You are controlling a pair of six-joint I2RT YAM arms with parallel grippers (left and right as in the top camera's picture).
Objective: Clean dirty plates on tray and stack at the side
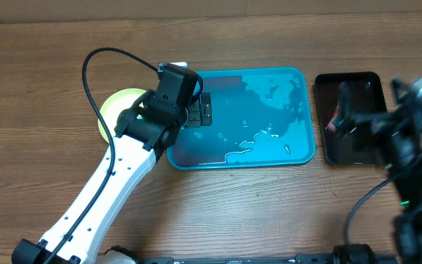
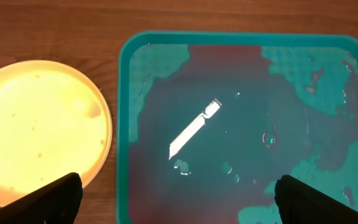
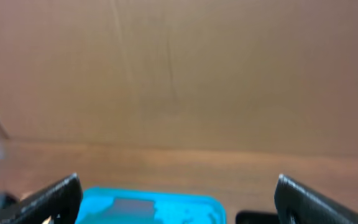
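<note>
Dark fingertips (image 2: 58, 199) of the left end effector (image 2: 179, 202) fill the lower corners of the wrist view, spread wide apart and empty, hovering over the left edge of the tray (image 2: 123, 124). Beneath everything lies the wooden surface (image 1: 269, 213). The teal tray carries no plate, only a thin pool of reddish water across its left side and middle. Just beside its left rim, on the wood, sits a pale yellow plate (image 2: 36, 130). It is glossy and lightly speckled, with no red smear showing; whether others lie under it cannot be told. The right end effector (image 3: 179, 202) hangs off to the right, also spread and empty. With the tray bare, the job looks nearly finished. A good exit would lift the left arm straight up, clear of plate and water.
</note>
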